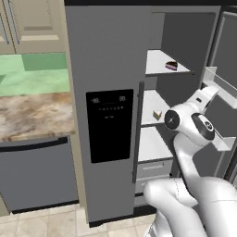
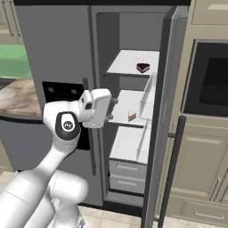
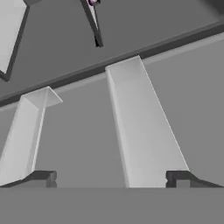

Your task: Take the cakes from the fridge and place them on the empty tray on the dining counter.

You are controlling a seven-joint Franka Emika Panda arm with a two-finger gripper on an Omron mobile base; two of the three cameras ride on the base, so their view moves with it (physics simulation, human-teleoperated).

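A: So, our gripper [image 3: 111,178] stands wide open and holds nothing. Where are the cakes?

B: The dark layered cake [image 2: 142,67] sits on the top shelf [image 2: 127,62] of the fridge [image 1: 111,60], upper middle of the right base view; the pale cake [image 2: 132,116] is on the shelf below, near the centre.

A: We judge them soft, light and crumbly, so we should pinch low on the flat sides, gently.

B: The open door [image 2: 162,111] and its clear bins [image 2: 147,95] stand close beside the shelves and may crowd our wrist.
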